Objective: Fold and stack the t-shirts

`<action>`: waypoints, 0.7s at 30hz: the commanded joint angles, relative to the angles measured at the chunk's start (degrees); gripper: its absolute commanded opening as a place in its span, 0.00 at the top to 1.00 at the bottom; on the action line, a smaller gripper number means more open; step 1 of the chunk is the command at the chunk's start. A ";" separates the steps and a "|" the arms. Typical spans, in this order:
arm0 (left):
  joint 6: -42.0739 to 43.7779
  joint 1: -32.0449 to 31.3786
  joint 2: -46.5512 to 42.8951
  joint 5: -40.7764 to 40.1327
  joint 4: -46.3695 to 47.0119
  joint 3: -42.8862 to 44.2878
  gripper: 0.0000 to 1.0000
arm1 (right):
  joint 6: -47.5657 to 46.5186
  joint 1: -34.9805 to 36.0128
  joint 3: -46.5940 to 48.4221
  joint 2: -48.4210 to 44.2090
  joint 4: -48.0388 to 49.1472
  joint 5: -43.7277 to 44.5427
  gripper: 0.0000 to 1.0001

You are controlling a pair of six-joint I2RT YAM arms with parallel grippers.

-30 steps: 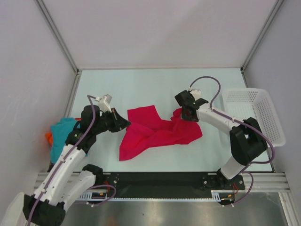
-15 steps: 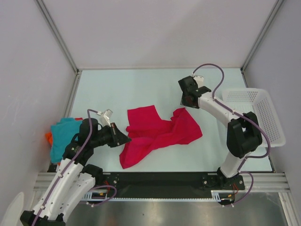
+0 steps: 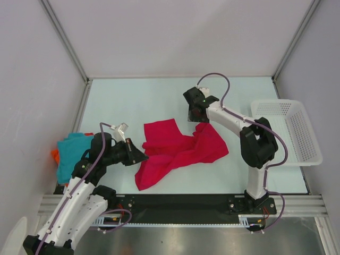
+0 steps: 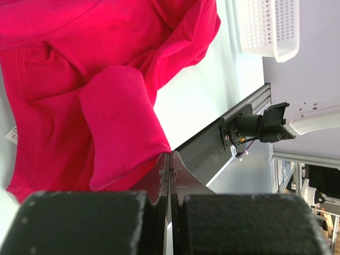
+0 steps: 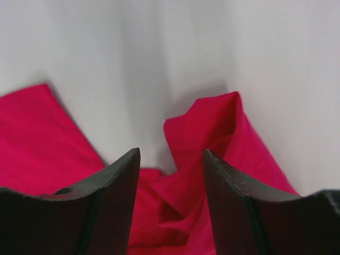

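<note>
One crimson shirt (image 3: pixel 180 149) lies crumpled mid-table, wanting flattening first: the left gripper (image 3: pixel 142 155), jaws pressed together, meets its 9 o'clock hem, while the right gripper (image 3: pixel 197 112), spread and empty, hovers at 1 o'clock and likely must drop to pinch that corner.

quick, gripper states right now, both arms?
Left gripper: jaws shut, apparently pinching the edge of the crimson t-shirt.
Right gripper: jaws open, holding nothing.
</note>
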 commanded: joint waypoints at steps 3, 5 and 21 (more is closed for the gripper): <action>0.05 0.24 0.83 2.09 3.39 -0.27 1.00 | -0.48 3.22 -0.37 0.22 -1.82 -0.11 0.44; 0.14 0.24 1.01 2.18 3.57 -0.01 1.00 | 0.05 3.57 -2.57 -0.39 -1.82 -0.20 0.44; 1.02 0.33 2.15 2.53 5.24 -0.97 1.00 | 0.49 5.07 -11.27 -2.15 -0.06 0.06 1.00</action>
